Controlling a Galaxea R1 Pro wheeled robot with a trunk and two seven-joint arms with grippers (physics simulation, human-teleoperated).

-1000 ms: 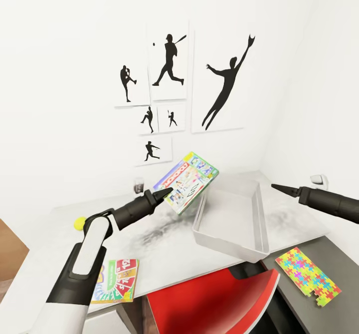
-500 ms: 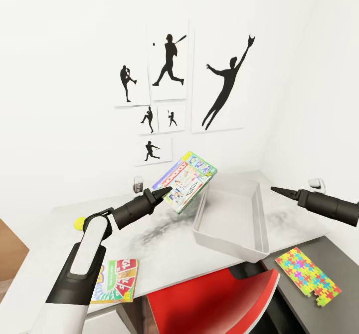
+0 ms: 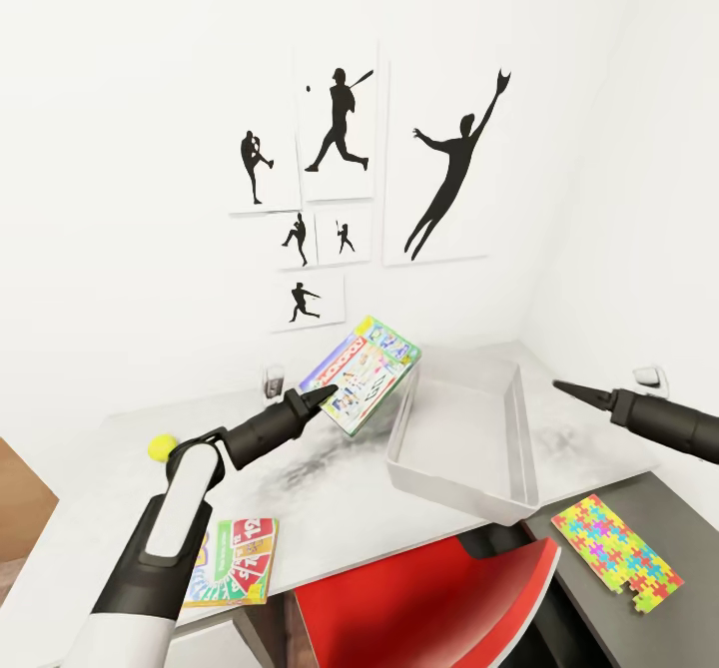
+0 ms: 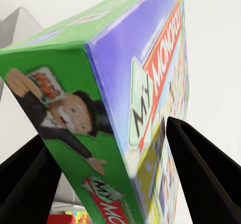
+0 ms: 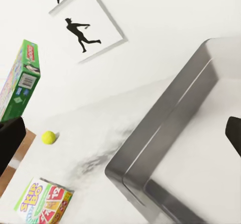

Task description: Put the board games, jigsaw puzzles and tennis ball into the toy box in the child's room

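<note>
By the table's [image 3: 330,508] left rear edge lies the tennis ball [image 3: 161,446]; the Skip-Bo box [image 3: 232,560] sits at its front edge. The left gripper [image 3: 322,395] clamps the My Monopoly box [image 3: 361,372] aloft beside the toy box [image 3: 461,448]. I judge next: carry rightward, lower, release. Right gripper [image 3: 569,388]: open and empty.

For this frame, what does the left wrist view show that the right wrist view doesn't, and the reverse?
Left wrist: the left gripper, its black fingers clamping the white-green printed board game box, with the My Monopoly cover legible up close.
Right wrist: the small yellow-green tennis ball, the yellow-green and red Skip-Bo game box lying on the light grey table, the shallow grey toy box and a black silhouette picture.
Shared: the held Monopoly box and the white wall.
</note>
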